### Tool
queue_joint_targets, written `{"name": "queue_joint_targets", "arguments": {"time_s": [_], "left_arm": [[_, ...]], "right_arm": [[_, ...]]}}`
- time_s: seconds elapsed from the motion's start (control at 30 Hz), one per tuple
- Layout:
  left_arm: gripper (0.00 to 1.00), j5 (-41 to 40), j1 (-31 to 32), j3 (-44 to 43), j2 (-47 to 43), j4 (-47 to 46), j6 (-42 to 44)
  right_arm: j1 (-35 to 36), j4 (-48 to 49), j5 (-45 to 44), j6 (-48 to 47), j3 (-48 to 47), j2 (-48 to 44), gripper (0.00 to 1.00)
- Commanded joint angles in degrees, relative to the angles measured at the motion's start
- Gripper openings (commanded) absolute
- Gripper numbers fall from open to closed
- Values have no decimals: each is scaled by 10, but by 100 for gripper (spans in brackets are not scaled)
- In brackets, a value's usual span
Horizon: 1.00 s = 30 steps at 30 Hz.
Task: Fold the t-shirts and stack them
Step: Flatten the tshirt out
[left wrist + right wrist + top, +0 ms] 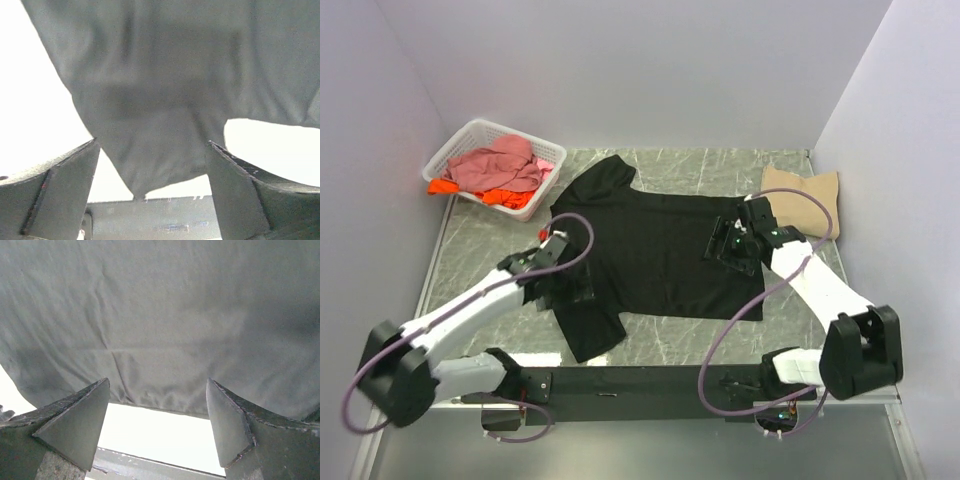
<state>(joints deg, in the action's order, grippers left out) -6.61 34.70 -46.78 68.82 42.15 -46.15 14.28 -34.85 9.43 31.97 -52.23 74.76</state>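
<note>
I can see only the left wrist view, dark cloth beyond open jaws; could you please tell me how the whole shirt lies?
Observer: The black t-shirt lies spread out on the table, one sleeve toward the far wall, one toward the arm bases.
Operator: Thank you. Where is the right gripper?
Observer: The right gripper is above the shirt's hem end, jaws open, holding nothing.
Operator: Are other shirts around?
Observer: A tan t-shirt lies far right; the white basket far left holds a pink shirt and an orange shirt.
</note>
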Motion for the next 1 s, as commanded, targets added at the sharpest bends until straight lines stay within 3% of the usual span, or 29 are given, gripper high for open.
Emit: {"name": "queue_joint_targets", "arguments": {"time_s": [0.0, 0.27, 0.43, 0.73, 0.97], "left_arm": [[89, -31, 29, 31, -77, 50, -125], [77, 1, 98, 110, -134, 79, -235], [72, 20, 119, 151, -137, 72, -258], [66, 28, 208, 163, -82, 28, -317], [58, 23, 236, 174, -64, 28, -337]], "right_arm": [[3, 14, -13, 10, 12, -47, 84], [3, 10, -16, 8, 21, -63, 84], [2, 15, -13, 10, 31, -63, 84], [2, 15, -13, 2, 27, -52, 84], [2, 15, -17, 4, 31, -56, 84]]}}
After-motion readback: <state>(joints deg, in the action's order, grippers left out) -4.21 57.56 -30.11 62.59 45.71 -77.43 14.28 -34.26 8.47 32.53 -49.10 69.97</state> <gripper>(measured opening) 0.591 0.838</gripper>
